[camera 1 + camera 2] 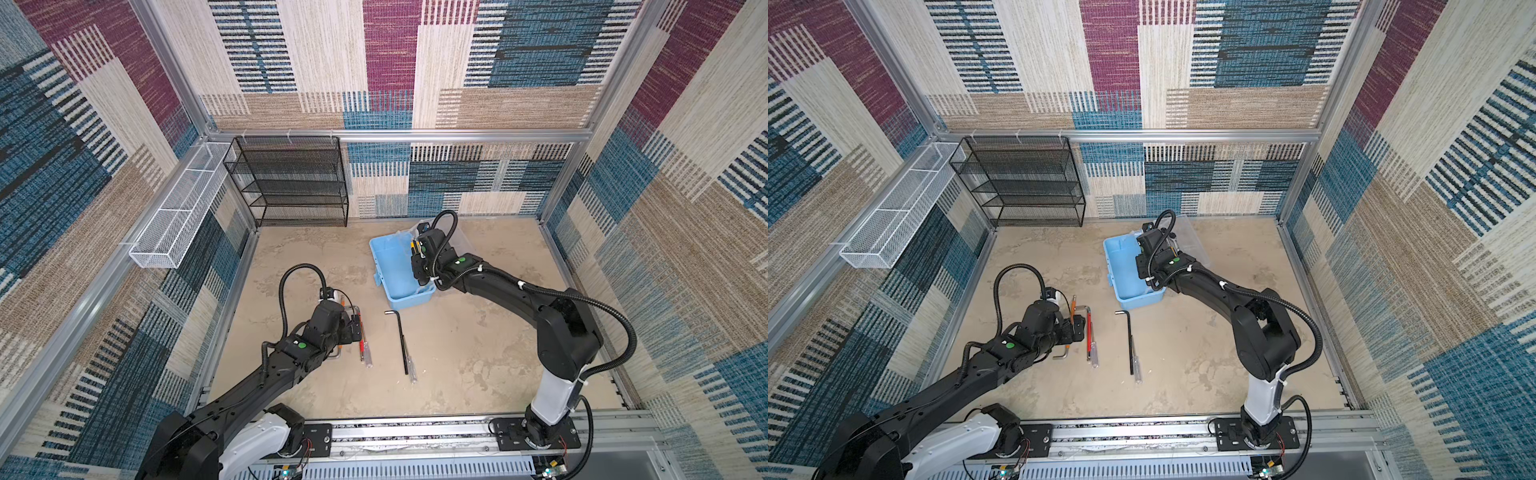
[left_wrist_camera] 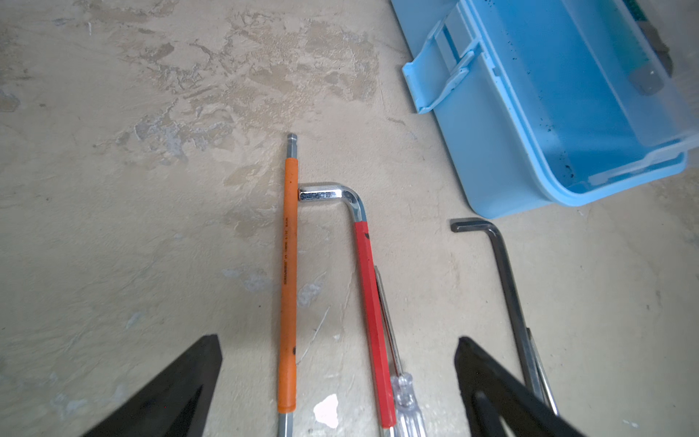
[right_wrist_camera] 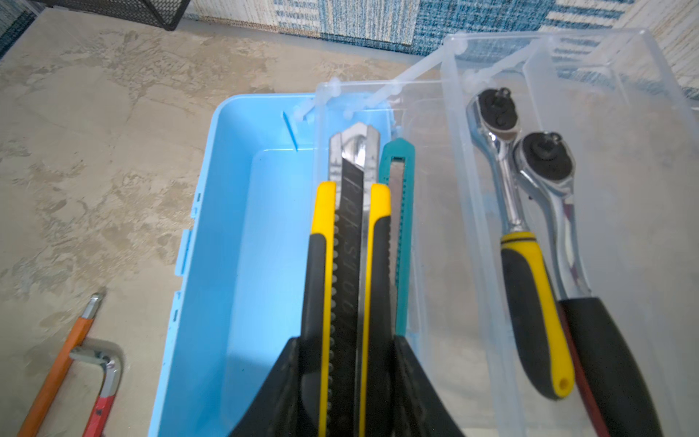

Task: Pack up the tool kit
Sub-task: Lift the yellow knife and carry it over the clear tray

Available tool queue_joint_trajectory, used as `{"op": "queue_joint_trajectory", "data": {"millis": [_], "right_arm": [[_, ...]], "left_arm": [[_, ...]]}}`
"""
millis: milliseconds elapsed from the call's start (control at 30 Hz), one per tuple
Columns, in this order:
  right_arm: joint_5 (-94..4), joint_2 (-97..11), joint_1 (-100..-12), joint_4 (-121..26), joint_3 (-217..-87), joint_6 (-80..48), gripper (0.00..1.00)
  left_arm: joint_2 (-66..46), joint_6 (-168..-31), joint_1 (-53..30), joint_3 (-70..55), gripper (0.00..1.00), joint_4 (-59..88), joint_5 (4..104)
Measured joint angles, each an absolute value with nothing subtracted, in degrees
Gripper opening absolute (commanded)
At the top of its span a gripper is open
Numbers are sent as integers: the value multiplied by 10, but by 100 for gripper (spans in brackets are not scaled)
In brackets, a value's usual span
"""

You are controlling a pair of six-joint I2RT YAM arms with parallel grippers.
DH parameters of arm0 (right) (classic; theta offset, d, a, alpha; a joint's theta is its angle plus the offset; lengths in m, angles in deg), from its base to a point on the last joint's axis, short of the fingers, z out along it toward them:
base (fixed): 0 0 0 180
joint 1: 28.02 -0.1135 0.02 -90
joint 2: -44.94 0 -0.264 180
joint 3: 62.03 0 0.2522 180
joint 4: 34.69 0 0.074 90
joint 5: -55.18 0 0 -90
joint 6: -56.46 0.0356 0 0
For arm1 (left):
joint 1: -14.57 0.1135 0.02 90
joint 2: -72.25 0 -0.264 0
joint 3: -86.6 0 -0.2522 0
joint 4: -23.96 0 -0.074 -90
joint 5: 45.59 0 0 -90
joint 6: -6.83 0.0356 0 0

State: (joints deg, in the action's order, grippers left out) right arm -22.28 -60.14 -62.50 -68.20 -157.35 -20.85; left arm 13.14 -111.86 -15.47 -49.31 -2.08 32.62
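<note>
While the right fingers (image 3: 281, 386) hold the yellow knife (image 3: 348, 234) lengthwise over the clear tray (image 3: 431, 234), the left fingers (image 2: 181, 386) hang wide open over the orange hex key (image 2: 289, 265).

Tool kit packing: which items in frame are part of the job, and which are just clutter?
Job:
- light-blue case
- yellow utility knife, held in the right gripper
- teal utility knife
- ratchets, two in the clear tray
- orange hex key, red hex key, black hex key
- clear-handled screwdrivers

Lying about:
- black mesh rack
- white mesh basket
</note>
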Motion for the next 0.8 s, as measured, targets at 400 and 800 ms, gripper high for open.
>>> {"op": "queue_joint_trajectory", "data": {"millis": [400,800], "right_arm": [[-238,-677,-620,-694,-1651,-248,25],[-228,-697,-611,-694,-1651,-270,25]], "left_arm": [[134,-1119,-155,-493,99,-21,328],[130,-1119,-155,-485,99,-21,339]]}}
